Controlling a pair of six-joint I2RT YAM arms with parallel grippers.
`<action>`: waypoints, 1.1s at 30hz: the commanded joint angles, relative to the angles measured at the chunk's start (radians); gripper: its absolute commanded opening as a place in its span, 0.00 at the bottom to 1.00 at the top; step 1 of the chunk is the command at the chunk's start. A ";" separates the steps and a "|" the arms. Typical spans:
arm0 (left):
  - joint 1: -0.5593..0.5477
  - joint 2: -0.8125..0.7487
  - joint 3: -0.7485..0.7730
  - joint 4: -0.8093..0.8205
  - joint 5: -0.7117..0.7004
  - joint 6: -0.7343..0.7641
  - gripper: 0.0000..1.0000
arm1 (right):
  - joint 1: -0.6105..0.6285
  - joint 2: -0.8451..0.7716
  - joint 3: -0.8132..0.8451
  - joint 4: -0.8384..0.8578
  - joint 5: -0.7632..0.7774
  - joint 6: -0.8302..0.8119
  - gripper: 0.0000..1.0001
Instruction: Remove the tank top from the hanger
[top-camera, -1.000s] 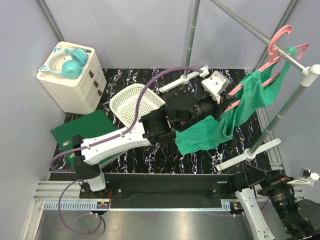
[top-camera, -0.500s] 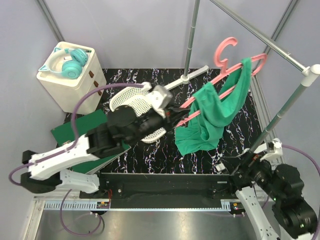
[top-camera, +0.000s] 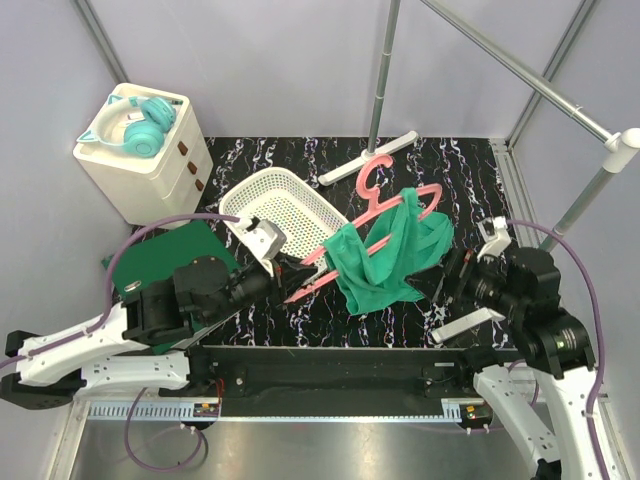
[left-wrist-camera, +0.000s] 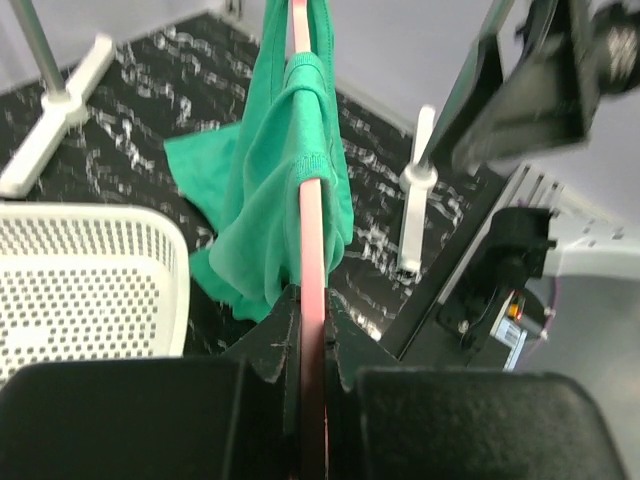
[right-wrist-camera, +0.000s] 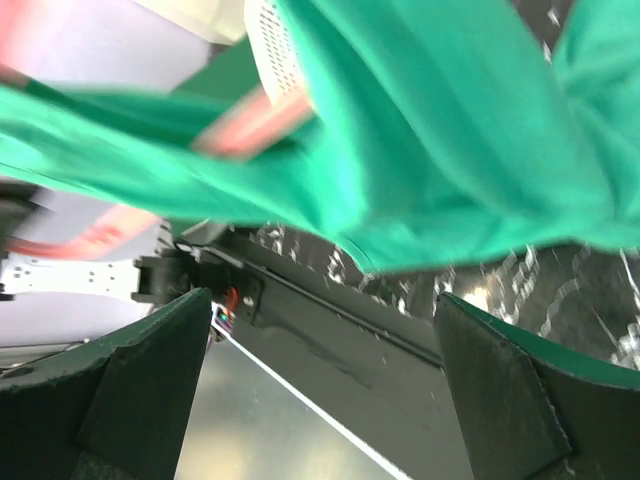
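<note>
Clamped tight in left tool (left-wrist-camera: 312, 352): thin coral-pink plastic hanger (top-camera: 318, 258), tilted, curved hook at far end. Draped over its bars, limp teal-green tank top (top-camera: 385, 265), bunched in soft folds above black marbled table (top-camera: 300, 160), beside white perforated basket (top-camera: 262, 190). Right tool (right-wrist-camera: 320, 300) spread wide, gripping nothing, close to blurred fabric.

Bright, even light; the tank top (right-wrist-camera: 420, 130) smears with motion blur.
</note>
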 joint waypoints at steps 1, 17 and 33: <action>-0.002 -0.029 -0.021 0.031 -0.028 -0.064 0.00 | -0.004 0.100 0.085 0.203 -0.064 0.004 1.00; -0.002 0.060 -0.078 0.145 0.087 -0.127 0.00 | 0.025 0.327 0.291 0.283 0.003 0.004 0.99; 0.021 0.135 -0.016 0.149 0.167 -0.150 0.00 | 0.183 0.413 0.291 0.310 0.192 -0.060 0.80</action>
